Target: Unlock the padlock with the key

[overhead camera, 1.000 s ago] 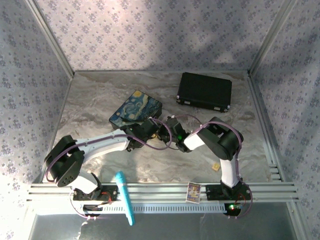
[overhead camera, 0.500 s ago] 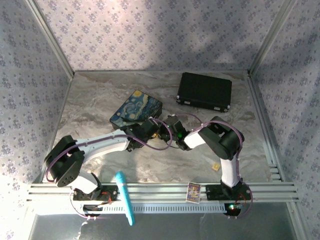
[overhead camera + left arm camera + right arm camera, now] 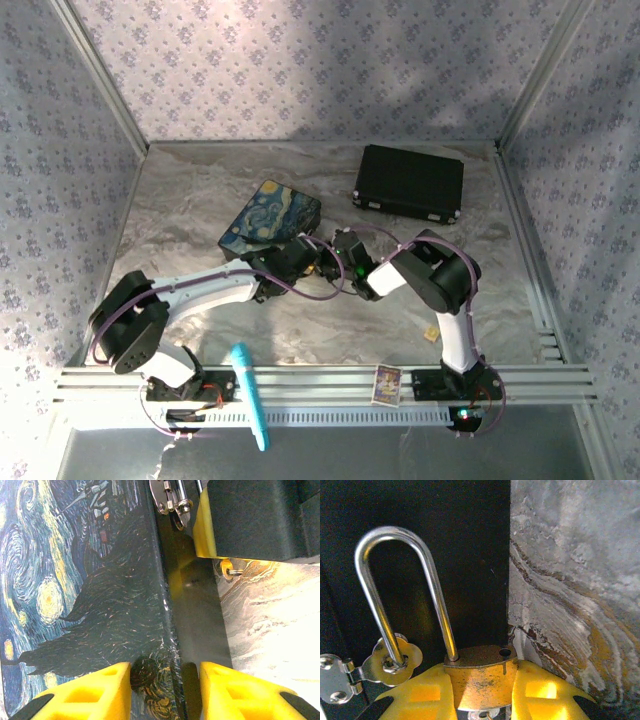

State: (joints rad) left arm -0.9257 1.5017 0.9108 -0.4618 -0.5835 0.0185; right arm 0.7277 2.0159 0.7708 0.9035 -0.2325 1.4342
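We find the right tool (image 3: 481,694) clenched on the padlock (image 3: 479,674) at lower centre, apparently steadying it with its shackle (image 3: 390,532) through the hasp (image 3: 375,668), while the left tool (image 3: 165,680), spread, straddles the painted box (image 3: 75,590).

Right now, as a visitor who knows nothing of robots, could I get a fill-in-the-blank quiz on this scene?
1. The right end effector is shut on the brass ____.
2. Its silvery ____ is threaded through a metal hasp.
3. The turquoise pen lies near the base of the ____ arm.
4. The black case lies at the table's far ____ corner.

Missing words: padlock; shackle; left; right.
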